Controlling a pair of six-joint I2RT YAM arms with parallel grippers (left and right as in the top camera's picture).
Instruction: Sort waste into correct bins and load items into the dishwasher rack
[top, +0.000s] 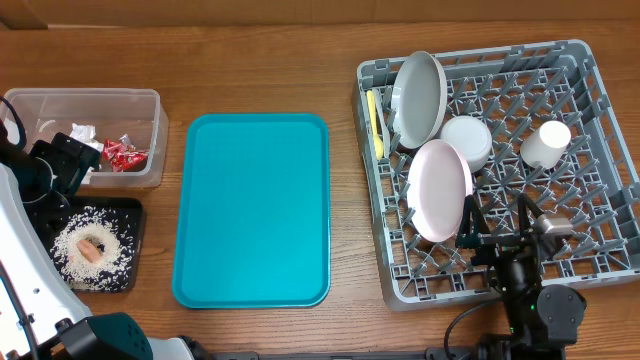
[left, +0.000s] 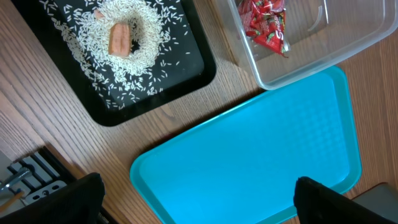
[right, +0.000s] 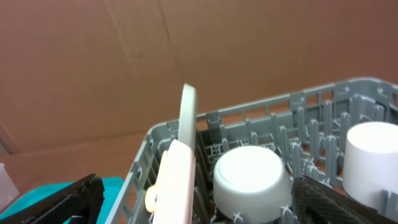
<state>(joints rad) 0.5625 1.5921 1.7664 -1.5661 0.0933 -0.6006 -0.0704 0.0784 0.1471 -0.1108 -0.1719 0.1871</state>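
— Checking the rack (top: 510, 54): what's in it?
— Grey plate (top: 420, 95), pink plate (top: 440, 190), bowl (top: 467, 140), cup (top: 545, 143), yellow utensil (top: 376, 122).
— And the waste?
— Red wrappers (top: 122, 152) in the clear tub (top: 90, 95); rice (top: 70, 245) and orange square (top: 95, 250) on the black tray (top: 130, 215), left of the teal tray (top: 250, 210).
— Jaws?
— Left jaws and right jaws gape wide, empty.

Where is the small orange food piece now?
Overhead view, far left: the small orange food piece lies among white rice grains in the shallow black tray, next to the clear plastic tub.
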